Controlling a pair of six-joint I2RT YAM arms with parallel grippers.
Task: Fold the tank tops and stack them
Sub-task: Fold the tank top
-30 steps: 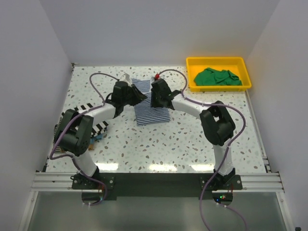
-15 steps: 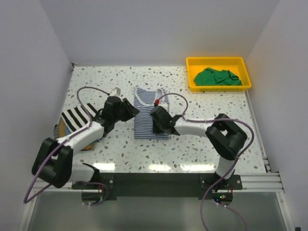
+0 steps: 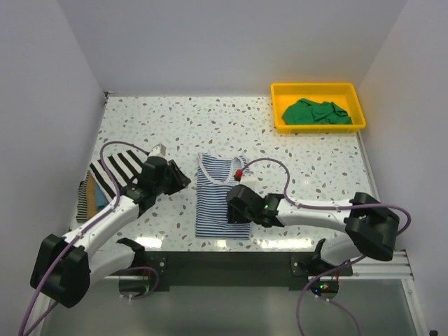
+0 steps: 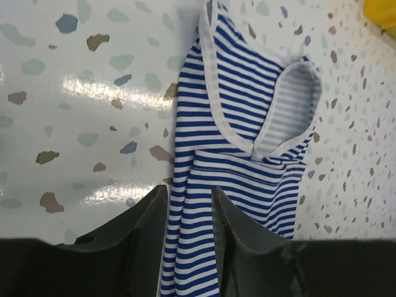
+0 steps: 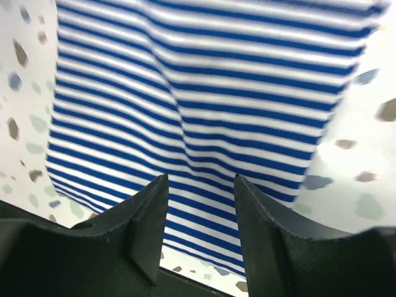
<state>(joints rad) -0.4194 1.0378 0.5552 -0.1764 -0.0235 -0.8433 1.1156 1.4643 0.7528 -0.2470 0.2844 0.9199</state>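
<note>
The thin navy-white striped tank top (image 3: 218, 199) lies flat near the table's front, neck toward the back. My left gripper (image 3: 183, 178) hovers at its left edge, jaws a little apart, and the striped tank top (image 4: 247, 124) shows flat through the left gripper's (image 4: 189, 192) gap. My right gripper (image 3: 234, 208) sits over the top's lower right part, open, with the striped tank top (image 5: 204, 93) spread under the right gripper (image 5: 201, 179). The green tank top (image 3: 315, 112) is bunched in the yellow tray (image 3: 280, 91). The bold black-white striped tank top (image 3: 115, 170) lies at the left on tan and blue cloth (image 3: 89, 199).
The yellow tray stands at the back right corner. The pile with the bold striped top lies against the table's left edge. A red-tipped cable (image 3: 239, 172) loops from the right arm over the striped top. Speckled tabletop (image 3: 231, 126) stretches behind the striped top.
Both arms drew back toward the near edge, and the striped top came with them, stretched out flat. The right jaws opened wider and the left jaws eased apart.
</note>
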